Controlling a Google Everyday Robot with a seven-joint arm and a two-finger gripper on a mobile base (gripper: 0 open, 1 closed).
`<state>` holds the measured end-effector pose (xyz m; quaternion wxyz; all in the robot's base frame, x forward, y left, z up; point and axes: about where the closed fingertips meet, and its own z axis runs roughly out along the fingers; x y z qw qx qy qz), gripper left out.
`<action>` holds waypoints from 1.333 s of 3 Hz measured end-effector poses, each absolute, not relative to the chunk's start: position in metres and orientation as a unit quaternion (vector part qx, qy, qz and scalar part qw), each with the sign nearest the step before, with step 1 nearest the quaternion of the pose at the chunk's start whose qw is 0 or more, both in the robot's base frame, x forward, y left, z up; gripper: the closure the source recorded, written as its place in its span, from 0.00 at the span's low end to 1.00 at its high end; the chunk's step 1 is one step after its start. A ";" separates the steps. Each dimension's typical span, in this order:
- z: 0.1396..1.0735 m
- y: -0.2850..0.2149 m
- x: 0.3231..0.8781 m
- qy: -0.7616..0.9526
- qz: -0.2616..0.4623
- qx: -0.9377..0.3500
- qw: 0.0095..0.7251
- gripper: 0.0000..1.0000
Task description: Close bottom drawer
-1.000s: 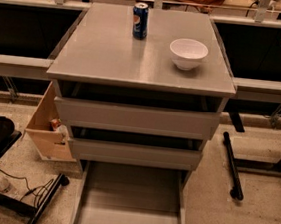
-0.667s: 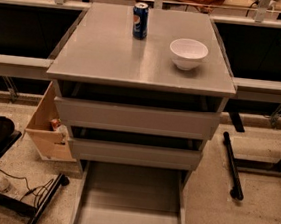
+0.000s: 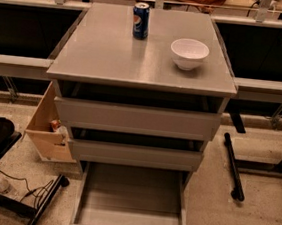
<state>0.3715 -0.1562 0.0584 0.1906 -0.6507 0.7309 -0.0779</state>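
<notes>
Camera view looks down on a grey cabinet [image 3: 111,56] with three drawers. The bottom drawer [image 3: 131,199] is at the foot of the cabinet, near the floor. It is pulled far out toward the camera, and its tray is shallow and bare. Its front panel lies at the lower edge of the view and only its top rim shows. The gripper is not in the view, so I cannot tell where it is, but it is closed.

I judge the drawer to be stiff, made of sheet material, and light because nothing lies inside. It probably slides on side rails, so a straight push should move it. No handle shows on it. The best place to push seems to be the middle of the front panel, pressing flat toward the cabinet. A push near one corner may turn the drawer and jam it. The smooth surface may let a contact slip, so a square contact is safer than an edge.

By count: one cabinet, three drawers, with the top drawer [image 3: 136,119] and the middle drawer [image 3: 134,155] each a little open. On top stand one can [image 3: 140,20] and one white bowl [image 3: 189,53], well apart. One wooden box [image 3: 48,135] stands at the left of the cabinet.
</notes>
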 end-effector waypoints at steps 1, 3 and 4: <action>0.077 -0.161 0.414 0.705 -0.104 -0.668 0.213 1.00; 0.093 -0.161 0.467 0.673 -0.121 -0.687 0.246 1.00; 0.096 -0.161 0.474 0.667 -0.124 -0.690 0.252 1.00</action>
